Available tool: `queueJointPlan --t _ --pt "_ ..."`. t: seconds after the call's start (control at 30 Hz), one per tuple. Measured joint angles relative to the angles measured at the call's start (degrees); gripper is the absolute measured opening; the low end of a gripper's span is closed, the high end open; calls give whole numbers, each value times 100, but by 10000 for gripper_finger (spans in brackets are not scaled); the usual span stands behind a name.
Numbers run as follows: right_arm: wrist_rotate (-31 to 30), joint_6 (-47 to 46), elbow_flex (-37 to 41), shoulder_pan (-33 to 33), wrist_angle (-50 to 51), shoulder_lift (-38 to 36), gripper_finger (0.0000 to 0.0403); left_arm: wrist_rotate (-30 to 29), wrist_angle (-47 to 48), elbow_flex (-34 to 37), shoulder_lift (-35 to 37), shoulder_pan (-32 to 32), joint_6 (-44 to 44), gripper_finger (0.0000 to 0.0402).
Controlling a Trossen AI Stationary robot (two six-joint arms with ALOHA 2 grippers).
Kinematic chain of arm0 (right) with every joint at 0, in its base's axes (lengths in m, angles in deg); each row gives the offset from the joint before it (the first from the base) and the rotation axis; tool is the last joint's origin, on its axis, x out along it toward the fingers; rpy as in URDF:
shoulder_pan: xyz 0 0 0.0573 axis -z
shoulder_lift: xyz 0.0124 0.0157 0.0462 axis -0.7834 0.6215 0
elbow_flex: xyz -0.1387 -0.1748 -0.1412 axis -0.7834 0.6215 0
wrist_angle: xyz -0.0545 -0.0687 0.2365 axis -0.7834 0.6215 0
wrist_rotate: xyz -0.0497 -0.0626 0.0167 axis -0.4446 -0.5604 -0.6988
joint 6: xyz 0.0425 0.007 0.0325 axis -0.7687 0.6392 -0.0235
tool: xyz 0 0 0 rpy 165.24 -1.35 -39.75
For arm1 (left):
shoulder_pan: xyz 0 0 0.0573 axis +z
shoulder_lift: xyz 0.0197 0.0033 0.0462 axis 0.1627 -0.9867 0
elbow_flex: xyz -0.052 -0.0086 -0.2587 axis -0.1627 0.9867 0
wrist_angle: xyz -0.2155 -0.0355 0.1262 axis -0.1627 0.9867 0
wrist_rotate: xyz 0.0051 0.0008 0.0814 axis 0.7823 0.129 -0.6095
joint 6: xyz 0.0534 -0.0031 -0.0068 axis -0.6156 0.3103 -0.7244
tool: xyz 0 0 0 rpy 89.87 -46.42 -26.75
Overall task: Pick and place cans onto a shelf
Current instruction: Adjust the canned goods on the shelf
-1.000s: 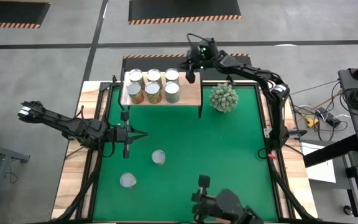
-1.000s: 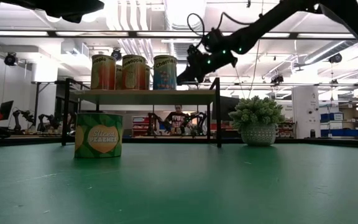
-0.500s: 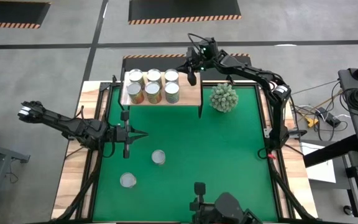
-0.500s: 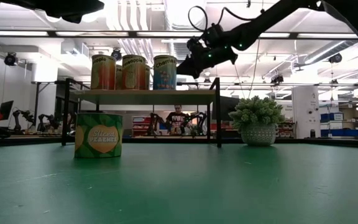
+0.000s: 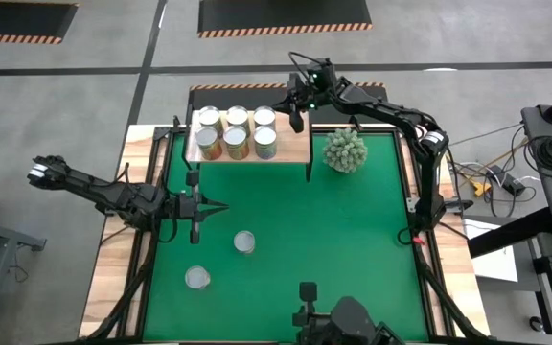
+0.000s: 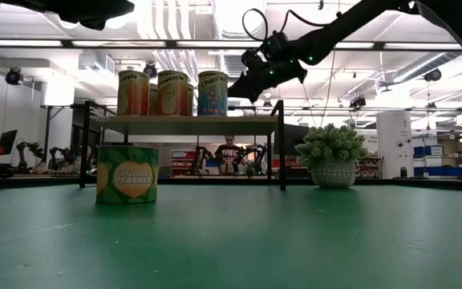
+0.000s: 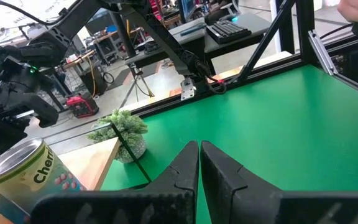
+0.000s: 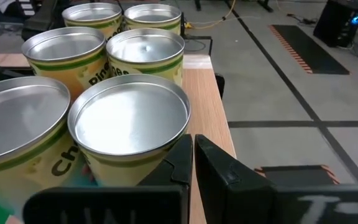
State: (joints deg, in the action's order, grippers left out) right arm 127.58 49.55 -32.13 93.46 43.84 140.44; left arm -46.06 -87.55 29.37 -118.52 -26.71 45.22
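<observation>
Above the shelf's right end, the right gripper is held closed and empty beside six cans. Two more cans are left on the green surface, near the closed, empty left gripper.

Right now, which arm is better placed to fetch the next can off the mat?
Left. Its shut hand hovers just left of the nearer mat can, with another can nearby. The right hand, also shut, is up by the shelf.
</observation>
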Motion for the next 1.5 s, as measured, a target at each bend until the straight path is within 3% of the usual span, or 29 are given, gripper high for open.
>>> queueJointPlan --t 0.83,1.37,1.5 --pt "145 189 3 0 153 -39 9 0 0 0 0 1 42 0" --pt "-223 -229 7 -484 74 -584 9 0 -9 0 -1 -2 42 0" --pt "-690 -47 4 -723 69 -563 9 0 -21 0 0 -1 42 0"
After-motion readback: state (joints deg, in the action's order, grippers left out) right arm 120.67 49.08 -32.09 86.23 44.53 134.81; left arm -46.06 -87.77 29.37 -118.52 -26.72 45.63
